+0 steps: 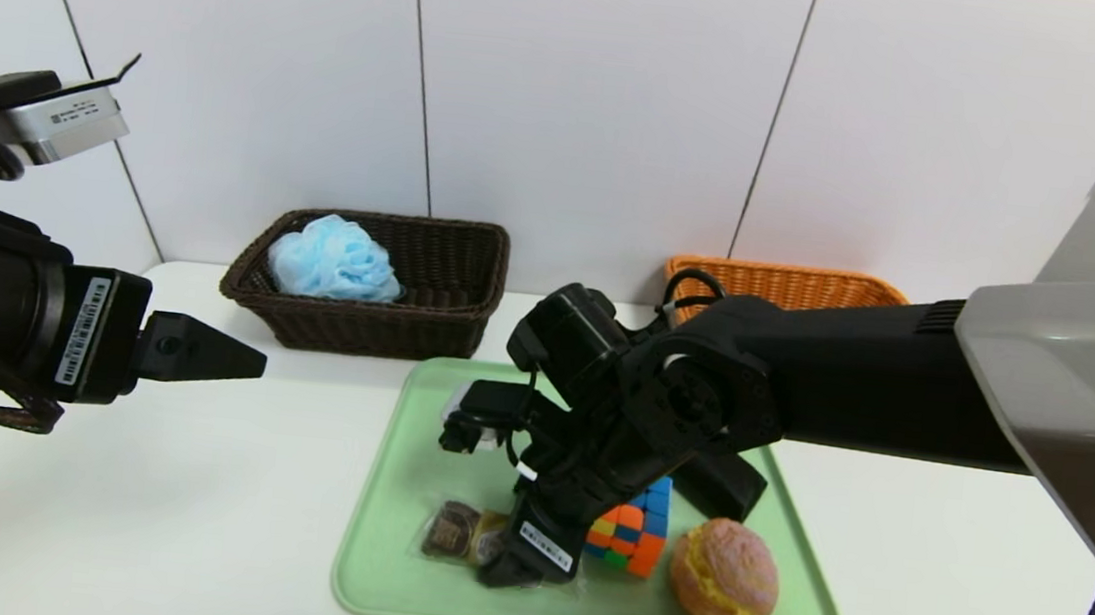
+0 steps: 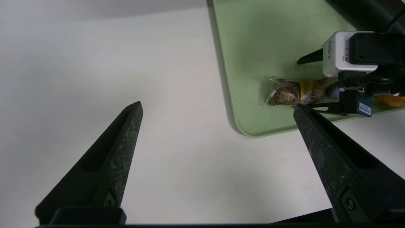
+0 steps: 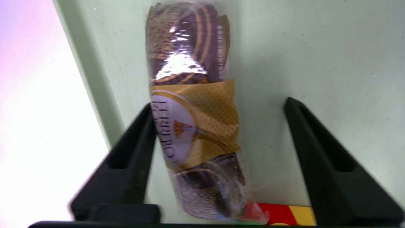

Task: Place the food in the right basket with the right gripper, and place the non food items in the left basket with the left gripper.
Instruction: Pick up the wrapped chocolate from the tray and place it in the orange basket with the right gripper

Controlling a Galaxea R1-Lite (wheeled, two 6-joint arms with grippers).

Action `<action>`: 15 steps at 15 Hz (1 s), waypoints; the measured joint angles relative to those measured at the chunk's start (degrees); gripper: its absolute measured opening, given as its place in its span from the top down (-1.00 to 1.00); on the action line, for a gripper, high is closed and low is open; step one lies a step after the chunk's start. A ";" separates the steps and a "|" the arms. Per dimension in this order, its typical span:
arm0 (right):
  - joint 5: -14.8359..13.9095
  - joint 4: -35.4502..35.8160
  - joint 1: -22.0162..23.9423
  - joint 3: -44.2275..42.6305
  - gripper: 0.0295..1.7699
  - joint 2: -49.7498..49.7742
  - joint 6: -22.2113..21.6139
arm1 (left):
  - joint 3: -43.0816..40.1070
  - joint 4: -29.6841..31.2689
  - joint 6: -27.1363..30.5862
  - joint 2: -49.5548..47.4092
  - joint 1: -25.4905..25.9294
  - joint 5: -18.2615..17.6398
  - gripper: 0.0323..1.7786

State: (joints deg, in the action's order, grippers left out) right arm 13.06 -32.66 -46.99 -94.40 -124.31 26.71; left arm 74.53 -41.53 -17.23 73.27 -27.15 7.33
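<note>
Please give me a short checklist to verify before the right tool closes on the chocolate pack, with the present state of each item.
1. Right tool open with its fingers on both sides of the chocolate pack: ok.
2. Pack centred in the gap: not ok; it lies against one finger.
3. Pack flat on the green tray: ok.
4. Puzzle cube outside the fingers: ok, though it is close beside the pack.
5. Orange basket free to receive food: cannot tell; the right arm hides most of it.
6. Left tool out of the way: ok; open, over the bare table beside the tray.
</note>
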 joint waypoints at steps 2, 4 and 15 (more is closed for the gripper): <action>-0.02 -0.06 0.00 0.02 -0.12 0.05 0.05 | 0.00 0.00 -0.05 0.02 0.00 0.00 -0.90; 0.04 -0.16 0.00 0.05 0.10 0.24 0.13 | 0.00 0.00 0.02 0.05 0.00 0.00 -0.90; -0.07 4.27 0.13 -0.68 0.81 5.60 -0.39 | 0.20 0.00 0.22 -0.30 0.26 0.09 -0.90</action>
State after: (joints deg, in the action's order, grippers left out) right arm 12.98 -28.39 -46.86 -95.09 -118.71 26.32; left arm 74.73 -41.53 -17.01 72.96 -26.89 7.41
